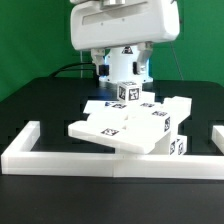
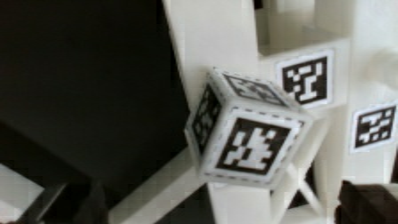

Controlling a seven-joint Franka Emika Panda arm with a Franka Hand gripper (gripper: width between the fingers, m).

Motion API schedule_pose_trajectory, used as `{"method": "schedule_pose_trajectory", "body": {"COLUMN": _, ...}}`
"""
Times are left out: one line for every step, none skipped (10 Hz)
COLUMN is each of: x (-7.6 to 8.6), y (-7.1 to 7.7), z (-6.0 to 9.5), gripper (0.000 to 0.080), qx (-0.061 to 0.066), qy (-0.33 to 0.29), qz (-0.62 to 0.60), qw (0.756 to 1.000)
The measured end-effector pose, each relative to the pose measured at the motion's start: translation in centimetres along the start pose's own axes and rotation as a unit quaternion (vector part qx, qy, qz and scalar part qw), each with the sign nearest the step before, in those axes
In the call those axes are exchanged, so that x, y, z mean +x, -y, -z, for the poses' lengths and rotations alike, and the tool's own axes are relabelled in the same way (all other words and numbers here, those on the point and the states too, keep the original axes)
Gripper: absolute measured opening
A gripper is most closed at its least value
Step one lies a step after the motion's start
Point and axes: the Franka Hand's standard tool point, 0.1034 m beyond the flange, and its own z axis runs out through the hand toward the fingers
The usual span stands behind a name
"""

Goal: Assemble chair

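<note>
Pincer (image 1: 126, 72) is hanging released, jaws spread, above the small tagged block (image 1: 127, 93), which is lying atop the pile directly beneath it.

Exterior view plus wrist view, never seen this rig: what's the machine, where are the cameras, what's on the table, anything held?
The white machine is a robot arm ending in a two-finger gripper. The exterior view comes from a camera off the arm; the wrist view from one on its wrist, close to the parts. On the black table lies a pile of white chair parts with square tags, inside a low white border rail. The jaws hang open above a tagged block atop the pile, probably the one filling the wrist view. They do not grip it.
</note>
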Motion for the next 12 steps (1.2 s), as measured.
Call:
{"method": "schedule_pose_trajectory", "body": {"x": -0.01, "y": 0.32, "z": 0.18, "gripper": 0.0649, "qx": 0.001, "qy": -0.004, "qz": 0.037, "qw": 0.999}}
{"method": "schedule_pose_trajectory", "body": {"x": 0.01, "y": 0.36, "z": 0.22, "gripper": 0.0649, "qx": 0.002, "qy": -0.009, "qz": 0.073, "qw": 0.997}}
{"method": "schedule_pose_trajectory", "body": {"x": 0.09, "y": 0.42, "z": 0.18, "gripper": 0.0649, "qx": 0.004, "qy": -0.019, "qz": 0.12, "qw": 0.993}}
{"method": "schedule_pose_trajectory", "body": {"x": 0.15, "y": 0.2, "z": 0.08, "gripper": 0.0649, "qx": 0.008, "qy": -0.018, "qz": 0.161, "qw": 0.987}}
{"method": "schedule_pose_trajectory", "body": {"x": 0.19, "y": 0.11, "z": 0.05, "gripper": 0.0649, "qx": 0.008, "qy": -0.017, "qz": 0.159, "qw": 0.987}}
{"method": "schedule_pose_trajectory", "body": {"x": 0.17, "y": 0.12, "z": 0.02, "gripper": 0.0649, "qx": 0.008, "qy": -0.017, "qz": 0.159, "qw": 0.987}}
{"method": "schedule_pose_trajectory", "body": {"x": 0.17, "y": 0.09, "z": 0.0, "gripper": 0.0649, "qx": 0.007, "qy": -0.017, "qz": 0.16, "qw": 0.987}}
{"method": "schedule_pose_trajectory", "body": {"x": 0.19, "y": 0.07, "z": 0.0, "gripper": 0.0649, "qx": 0.004, "qy": -0.017, "qz": 0.193, "qw": 0.981}}
{"method": "schedule_pose_trajectory", "body": {"x": 0.11, "y": 0.16, "z": 0.03, "gripper": 0.0649, "qx": 0.002, "qy": -0.016, "qz": 0.236, "qw": 0.972}}
{"method": "schedule_pose_trajectory", "body": {"x": 0.22, "y": 0.12, "z": 0.08, "gripper": 0.0649, "qx": 0.002, "qy": -0.014, "qz": 0.271, "qw": 0.963}}
{"method": "schedule_pose_trajectory", "body": {"x": 0.27, "y": 0.13, "z": 0.12, "gripper": 0.0649, "qx": 0.002, "qy": -0.011, "qz": 0.295, "qw": 0.955}}
{"method": "schedule_pose_trajectory", "body": {"x": 0.27, "y": 0.18, "z": 0.13, "gripper": 0.0649, "qx": -0.001, "qy": -0.01, "qz": 0.329, "qw": 0.944}}
